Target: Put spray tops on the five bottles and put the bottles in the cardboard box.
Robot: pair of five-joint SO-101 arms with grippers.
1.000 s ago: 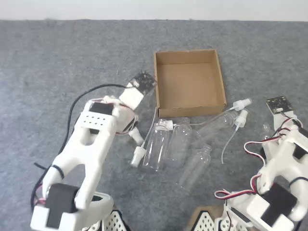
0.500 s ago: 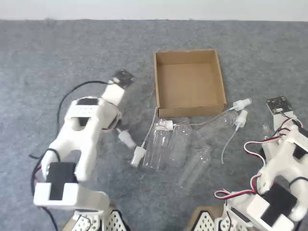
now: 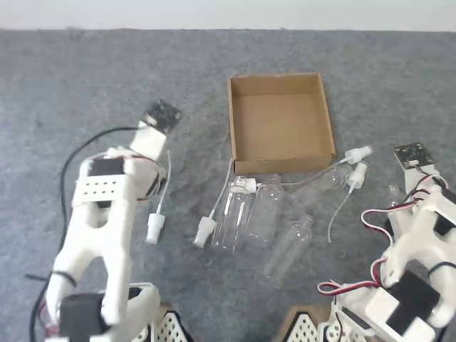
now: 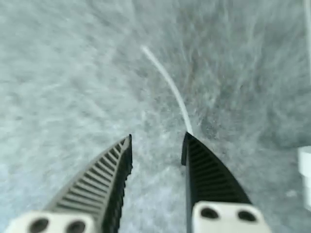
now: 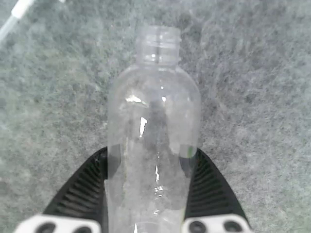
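Box [image 3: 281, 121]: empty, you've packed nothing.
Right gripper [image 5: 150, 156]: clamps an uncapped bottle [image 5: 153, 107].
Left gripper [image 4: 157, 138]: jaws apart, empty.

Not much besides the job stuff tbh. Worktop [image 3: 85, 71] is covered w/ a grey fuzzy carpet-type mat, same stuff in both wrist cams. Plain white strip [image 3: 228, 14] runs along the far edge, prob a wall. Small tan patch [image 3: 306, 309] at the near edge, can't tell what.
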